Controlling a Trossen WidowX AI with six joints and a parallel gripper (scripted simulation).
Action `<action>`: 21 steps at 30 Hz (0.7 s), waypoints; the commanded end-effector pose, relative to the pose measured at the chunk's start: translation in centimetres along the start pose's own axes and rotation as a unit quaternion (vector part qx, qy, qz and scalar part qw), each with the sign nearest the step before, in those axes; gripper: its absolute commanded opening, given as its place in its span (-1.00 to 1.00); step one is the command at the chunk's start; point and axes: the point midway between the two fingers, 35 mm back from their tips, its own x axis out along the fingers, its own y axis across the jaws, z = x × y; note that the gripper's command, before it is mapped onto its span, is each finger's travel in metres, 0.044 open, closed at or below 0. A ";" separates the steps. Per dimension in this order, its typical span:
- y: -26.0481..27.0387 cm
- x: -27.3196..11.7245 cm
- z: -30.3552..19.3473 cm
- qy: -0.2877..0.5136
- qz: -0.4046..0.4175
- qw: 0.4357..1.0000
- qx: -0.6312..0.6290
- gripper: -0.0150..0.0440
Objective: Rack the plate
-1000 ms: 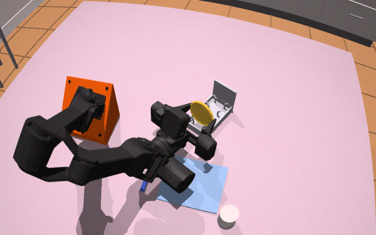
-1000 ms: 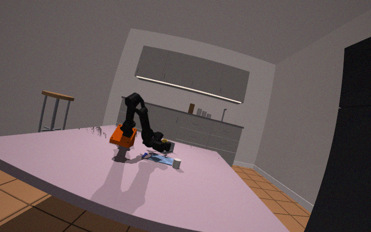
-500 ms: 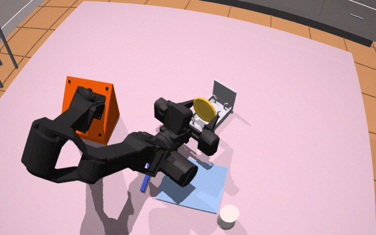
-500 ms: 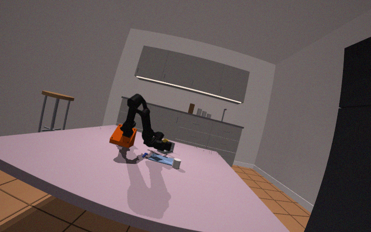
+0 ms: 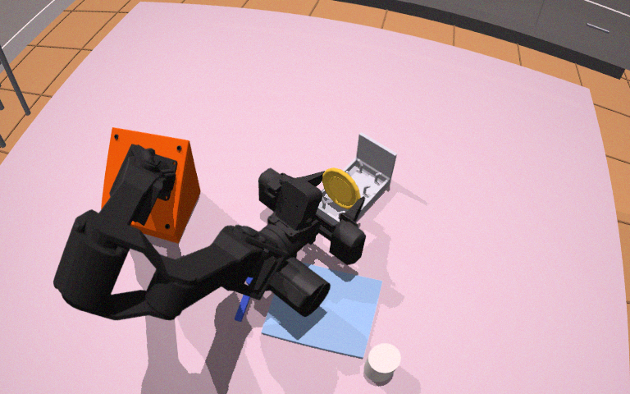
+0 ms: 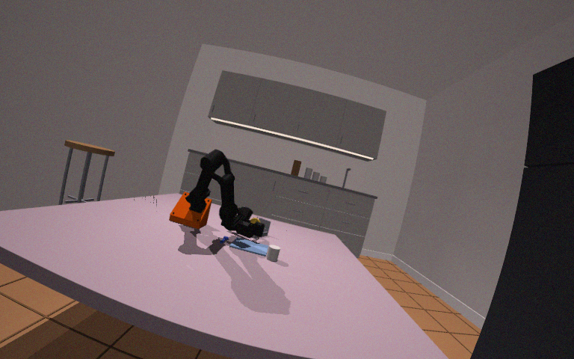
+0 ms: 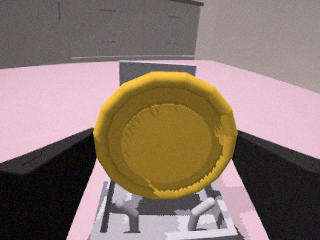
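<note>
The yellow plate (image 5: 340,188) (image 6: 254,221) (image 7: 167,142) is held by its two side edges, its face toward the wrist camera and close to upright. My gripper (image 5: 341,189) (image 7: 166,136) is shut on the plate, one finger at each side. The grey dish rack (image 5: 376,155) (image 6: 266,226) (image 7: 157,66) has a tall back panel, a tray and several curved prongs. The plate is over the front half of the rack, in front of the back panel. The wrist view shows two prongs below and nearer than the plate. Whether its lower edge touches the rack is hidden.
A light blue mat (image 5: 345,320) (image 6: 250,247) lies in front of the rack. A white cylinder (image 5: 383,362) (image 6: 273,253) stands by its corner. A blue bar (image 5: 241,307) (image 6: 224,239) lies left of the mat, partly under the arm. The orange base (image 5: 188,199) (image 6: 186,215) stands at the left.
</note>
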 end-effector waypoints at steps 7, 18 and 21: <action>0.0 0.0 0.0 0.000 0.000 1.000 -0.001 -0.31; 0.0 0.0 0.0 0.000 0.000 1.000 -0.001 0.67; 0.0 0.0 0.0 0.000 0.000 1.000 -0.001 0.86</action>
